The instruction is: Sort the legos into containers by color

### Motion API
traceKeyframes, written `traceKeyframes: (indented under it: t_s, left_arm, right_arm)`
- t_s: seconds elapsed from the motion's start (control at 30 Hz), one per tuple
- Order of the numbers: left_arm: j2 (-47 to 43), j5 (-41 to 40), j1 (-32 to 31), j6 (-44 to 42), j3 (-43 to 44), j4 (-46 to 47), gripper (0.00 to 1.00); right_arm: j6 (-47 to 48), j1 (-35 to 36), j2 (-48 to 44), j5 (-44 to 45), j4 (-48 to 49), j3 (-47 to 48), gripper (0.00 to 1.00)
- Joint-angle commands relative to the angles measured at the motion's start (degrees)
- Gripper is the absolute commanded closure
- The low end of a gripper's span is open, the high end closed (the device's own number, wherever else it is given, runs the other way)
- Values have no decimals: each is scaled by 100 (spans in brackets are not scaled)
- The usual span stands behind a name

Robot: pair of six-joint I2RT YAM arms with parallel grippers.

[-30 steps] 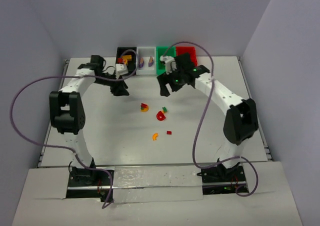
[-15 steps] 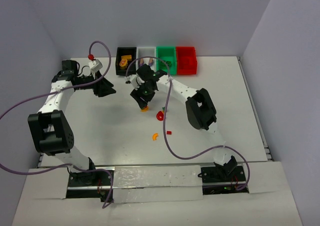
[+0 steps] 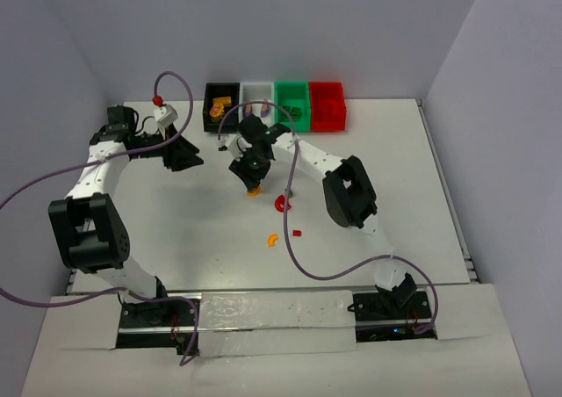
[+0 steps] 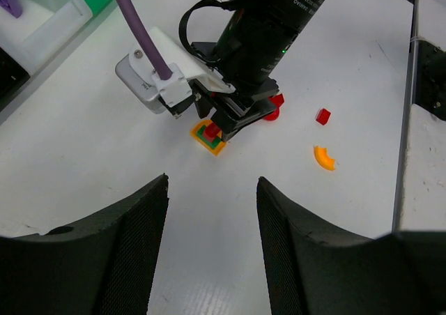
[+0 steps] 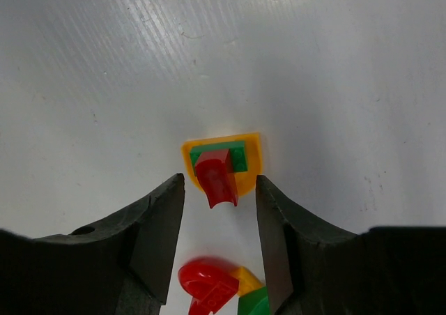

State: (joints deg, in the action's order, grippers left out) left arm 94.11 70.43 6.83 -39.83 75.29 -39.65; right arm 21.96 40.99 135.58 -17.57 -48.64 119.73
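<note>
Now that the right pincer [image 5: 217,214] has swung from the bins [image 3: 275,105] down to the red, green and yellow stack [image 5: 221,160] on the bench [image 3: 395,177], it is wide around it, ready to grab; the left pincer [image 4: 212,210] is wide, empty.

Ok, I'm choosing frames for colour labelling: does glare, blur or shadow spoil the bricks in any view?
Right wrist: stacked brick sharp, soft sheen on the table beyond it. Left wrist: orange curved piece crisp, faint shadow. Top external: even light, but bricks tiny.
</note>
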Motion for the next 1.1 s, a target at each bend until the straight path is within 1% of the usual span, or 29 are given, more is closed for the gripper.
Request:
traceKeyframes:
  t_s: [0.0,0.1,0.17,0.2,0.23,0.33,0.43,0.47,0.5,0.53,0.57,0.6,0.67,0.7,0.73,0.77,0.83,0.9,0.93,0.97,1.0,1.07]
  left_arm:
    - [-41,234,3,-148,144,-78,40]
    - [-33,229,3,-122,151,-49,40]
    - [-39,203,3,-122,138,-36,40]
    - [-41,199,8,-116,130,-34,40]
    - [-45,191,11,-78,115,-3,40]
    - [-80,179,3,116,42,157,41]
    - [-259,50,3,853,-157,852,41]
    - [-356,-64,3,1211,-388,1203,41]
    - [-575,-421,3,2044,-728,2038,40]
    - [-695,-662,2,2466,-925,2490,40]
    - [-875,-1075,-13,3096,-1202,3053,38]
    - [-970,-1136,-15,3430,-1244,3138,38]
    - [-1193,-1791,-172,4052,-1567,3469,38]
    - [-1284,-1918,-266,4383,-1752,3568,38]
    - [-1415,-1986,-360,4555,-1921,3728,37]
    - [-1614,-2226,-497,4792,-2139,3936,37]
    - [-1703,-2411,-598,5102,-2254,4139,36]
    - [-1702,-2508,-630,5719,-2421,4357,35]
    - [-1691,-2514,-653,5756,-2424,4435,34]
    - [-1657,-2574,-918,6141,-2448,4492,33]
    - [-1622,-2506,-929,6157,-2446,4496,32]
    - [-1544,-2456,-1170,6605,-2387,4646,30]
  right_arm:
    - [89,28,179,17,44,314,48]
    - [91,23,258,35,33,411,55]
    - [98,23,252,35,46,404,64]
    - [104,23,244,35,54,402,65]
    - [95,19,213,35,57,383,72]
    - [4,13,92,71,42,327,100]
    - [-299,-37,-183,48,141,80,100]
    - [-438,-112,-409,-6,208,-3,100]
    - [-693,-171,-673,-95,245,-147,100]
    - [-858,-304,-828,-202,306,-234,100]
    - [-1180,-432,-1098,-546,448,-406,100]
    - [-1416,-452,-1138,-598,574,-537,100]
    - [-2017,-673,-1711,-1039,1043,-915,100]
    - [-2343,-719,-1906,-1105,1170,-1100,100]
    - [-2606,-768,-2020,-1153,1299,-1212,100]
    - [-2928,-836,-2159,-1191,1479,-1367,100]
    - [-3362,-938,-2271,-1242,1700,-1525,100]
    - [-4050,-1051,-2395,-1065,1966,-1717,100]
    - [-4216,-1068,-2401,-1038,1997,-1733,100]
    - [-4513,-1076,-2465,-733,1982,-1726,100]
    - [-4529,-1075,-2469,-724,2000,-1752,100]
    - [-5090,-1067,-2555,-562,2078,-1839,100]
